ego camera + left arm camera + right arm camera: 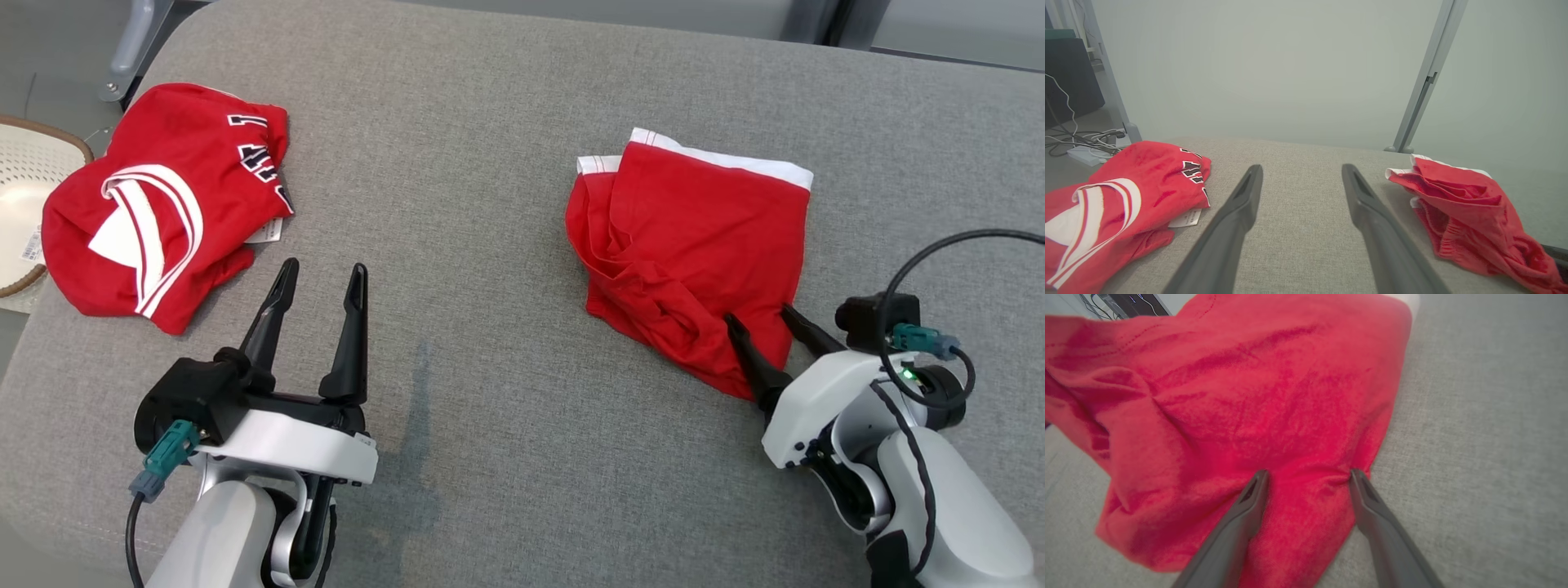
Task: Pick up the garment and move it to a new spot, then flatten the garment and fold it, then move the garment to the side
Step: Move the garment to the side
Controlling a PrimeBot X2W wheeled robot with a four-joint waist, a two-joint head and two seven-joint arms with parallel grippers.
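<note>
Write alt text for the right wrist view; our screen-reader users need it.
The open right gripper straddles the near corner of a crumpled red garment on a grey cushion, fingertips touching the cloth.

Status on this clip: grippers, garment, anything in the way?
Left gripper open, over grey cushion. Right gripper open, astride near corner of red shorts. Red jersey lies clear, left.

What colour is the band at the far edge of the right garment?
The band is white; head view shows it best.

Grey fabric surface [490, 245], perhaps a white basket [33, 167], metal post [1425, 81]
</note>
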